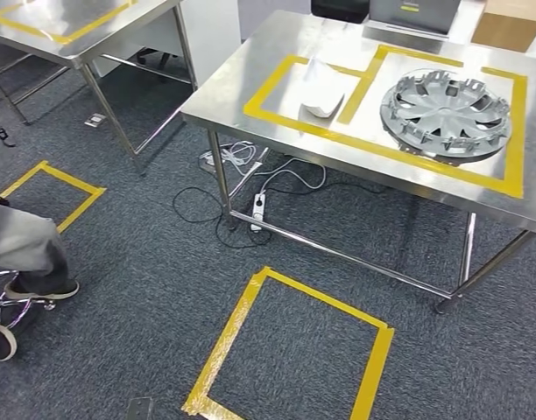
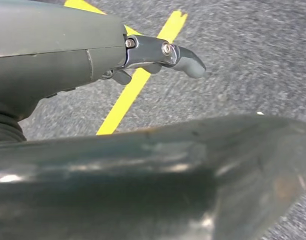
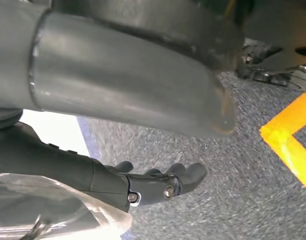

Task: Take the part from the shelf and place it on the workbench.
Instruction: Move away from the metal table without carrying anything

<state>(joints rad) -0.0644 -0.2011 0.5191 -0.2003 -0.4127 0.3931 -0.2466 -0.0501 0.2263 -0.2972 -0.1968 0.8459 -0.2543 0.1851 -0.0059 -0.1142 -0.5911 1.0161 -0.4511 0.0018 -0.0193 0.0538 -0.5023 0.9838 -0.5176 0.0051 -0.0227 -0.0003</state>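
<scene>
The steel workbench (image 1: 278,52) stands ahead on the right, marked with yellow tape boxes. In the left box lies a curved white part (image 1: 323,90); a silver wheel cover (image 1: 446,112) sits in the right box. My left hand (image 2: 106,55) hangs over the carpet, its dark fingers (image 2: 189,62) stretched out straight and nothing between them and the thumb. Over the carpet too is my right hand (image 3: 106,177), fingers (image 3: 185,175) extended and apart from the thick thumb, gripping nothing. A pale glossy shape (image 3: 49,210) lies beside those fingers; I cannot tell what it is.
A yellow tape square (image 1: 292,350) marks the floor before the workbench, another (image 1: 51,188) at the left. A power strip (image 1: 257,208) and cables lie under the bench. A second steel table (image 1: 87,17) stands far left. A person's leg and shoe (image 1: 27,254) are at the left edge.
</scene>
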